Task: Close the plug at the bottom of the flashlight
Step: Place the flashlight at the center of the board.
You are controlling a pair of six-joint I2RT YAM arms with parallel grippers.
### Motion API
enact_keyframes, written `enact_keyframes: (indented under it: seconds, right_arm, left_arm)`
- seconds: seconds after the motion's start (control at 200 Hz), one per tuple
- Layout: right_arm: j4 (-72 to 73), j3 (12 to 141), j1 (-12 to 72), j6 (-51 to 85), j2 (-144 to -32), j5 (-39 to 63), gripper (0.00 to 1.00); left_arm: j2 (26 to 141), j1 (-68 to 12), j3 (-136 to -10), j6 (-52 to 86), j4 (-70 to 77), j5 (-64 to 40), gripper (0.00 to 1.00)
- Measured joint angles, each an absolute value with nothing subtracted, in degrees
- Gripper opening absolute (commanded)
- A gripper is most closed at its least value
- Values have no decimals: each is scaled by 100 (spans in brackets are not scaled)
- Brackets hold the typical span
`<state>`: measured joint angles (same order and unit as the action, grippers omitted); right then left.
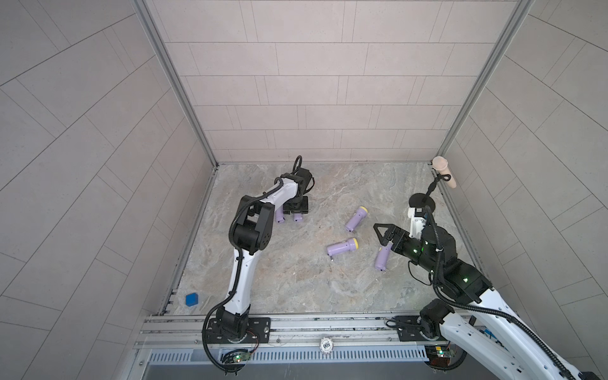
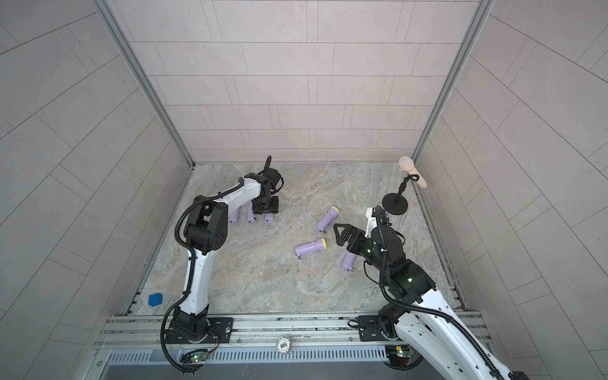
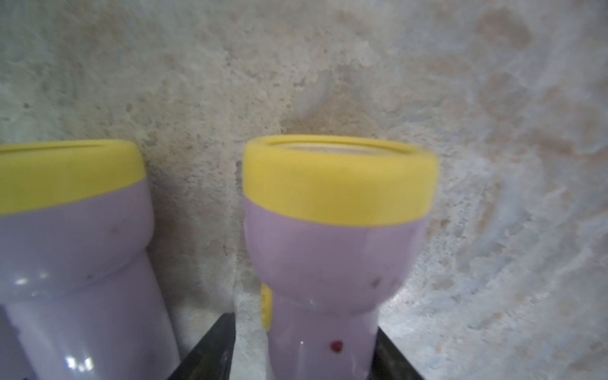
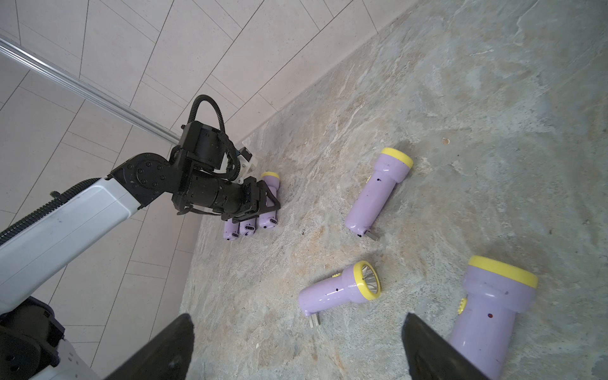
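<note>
Three flashlights (image 2: 250,216) by left wall (image 2: 131,214) | left tool (image 1: 297,210) slack astride one | right tool (image 1: 379,235) agape

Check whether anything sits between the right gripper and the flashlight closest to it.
Nothing visible does. The right gripper, jaws open, hovers over that flashlight. The other two loose flashlights lie apart from it on the table.

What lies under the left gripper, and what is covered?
Three purple flashlights lie side by side. The left gripper straddles the end flashlight, jaws apart; the middle flashlight and the far flashlight lie beside it. In both top views gripper and arm cover their heads.
</note>
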<state>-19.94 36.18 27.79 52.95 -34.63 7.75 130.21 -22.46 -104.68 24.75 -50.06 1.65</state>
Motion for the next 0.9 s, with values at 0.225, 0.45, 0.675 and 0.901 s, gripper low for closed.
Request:
enact_keyframes:
  seconds: [0.225, 0.45, 0.675, 0.901]
  right_arm:
    - [-1994, 3618, 2779, 5297, -3459, 775, 100]
    - [-1994, 3618, 2779, 5297, -3444, 775, 100]
    - [-1999, 3616, 2779, 5297, -3395, 775, 100]
    - [-2001, 3616, 2779, 5297, -3328, 766, 100]
  left_arm:
    - [13021, -2257, -10536, 2480, -5059, 191, 68]
    - [12973, -2344, -10733, 2480, -5124, 292, 70]
    - [12693, -2405, -10871, 2451, -5179, 469, 80]
    - [12053, -2530, -10873, 2410, -5221, 646, 96]
